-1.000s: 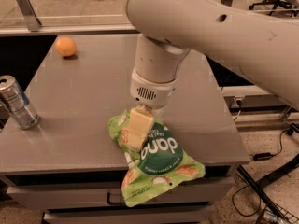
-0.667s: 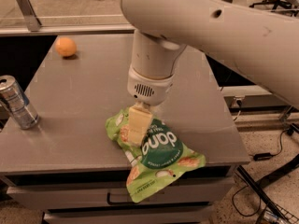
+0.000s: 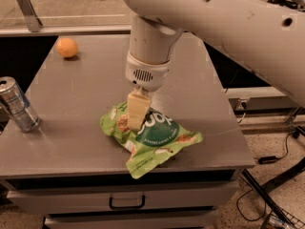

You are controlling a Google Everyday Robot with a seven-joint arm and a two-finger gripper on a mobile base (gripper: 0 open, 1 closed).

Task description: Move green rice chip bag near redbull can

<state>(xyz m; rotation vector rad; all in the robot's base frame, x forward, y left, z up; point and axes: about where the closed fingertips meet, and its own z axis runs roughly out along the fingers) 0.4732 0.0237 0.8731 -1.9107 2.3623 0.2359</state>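
Observation:
The green rice chip bag lies crumpled near the front edge of the grey table, its lower corner hanging slightly over the edge. My gripper comes straight down from the big white arm and is shut on the bag's upper left part. One cream finger shows in front of the bag. The redbull can, silver with blue patches, stands upright at the table's left edge, well to the left of the bag.
A small orange fruit sits at the table's back left. The white arm spans the upper right. A drawer with a handle is below the table front. Cables lie on the floor at the right.
My gripper has moved a little to the left and away from the front edge, and the bag has shifted left with it. The can and the orange have not moved.

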